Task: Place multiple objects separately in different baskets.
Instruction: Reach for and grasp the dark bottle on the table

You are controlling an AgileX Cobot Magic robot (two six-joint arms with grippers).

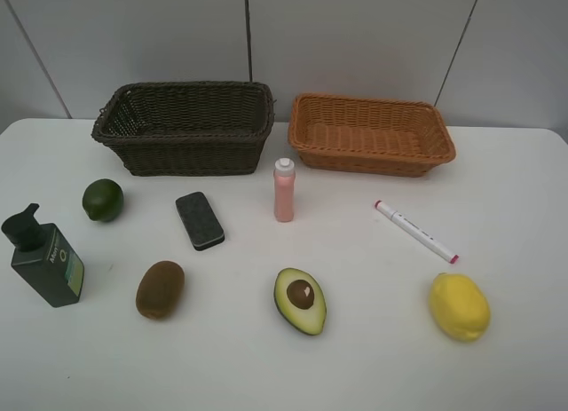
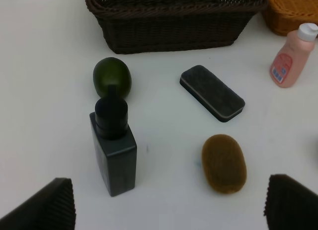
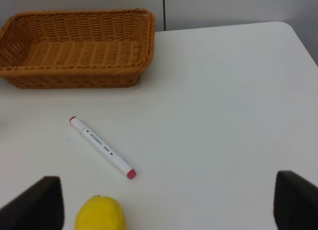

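On the white table lie a green lime (image 1: 103,200), a dark-green pump bottle (image 1: 44,258), a black block (image 1: 200,220), a brown kiwi (image 1: 160,289), a pink white-capped bottle (image 1: 283,191), a halved avocado (image 1: 300,300), a white marker (image 1: 415,232) and a yellow lemon (image 1: 459,306). The dark brown basket (image 1: 185,127) and the orange-tan basket (image 1: 371,134) stand at the back, both empty. My left gripper (image 2: 169,210) is open high and short of the pump bottle (image 2: 114,145) and kiwi (image 2: 224,163). My right gripper (image 3: 166,210) is open high and short of the lemon (image 3: 100,214) and marker (image 3: 102,146). Neither gripper shows in the exterior view.
The table's back edge meets a grey panelled wall behind the baskets. The table's right corner (image 3: 290,31) shows in the right wrist view. Bare table lies right of the marker and along the front edge.
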